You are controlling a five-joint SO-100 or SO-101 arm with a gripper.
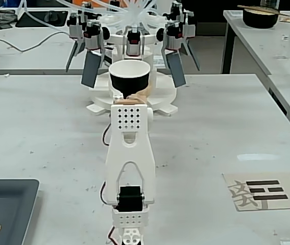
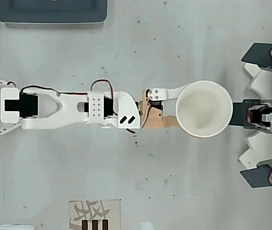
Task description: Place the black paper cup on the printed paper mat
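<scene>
black paper cup (image 1: 129, 75) gripped at the far end of the outstretched arm.

the printed paper mat (image 1: 265, 190) is seen flat on the table, well behind the jaws and off to the right in the fixed view. the gripper (image 2: 180, 110) is closed around the cup, one finger on each flank. the cup is held upright, its white inside shown from overhead, just short of the white carousel rig (image 1: 135, 35).
</scene>
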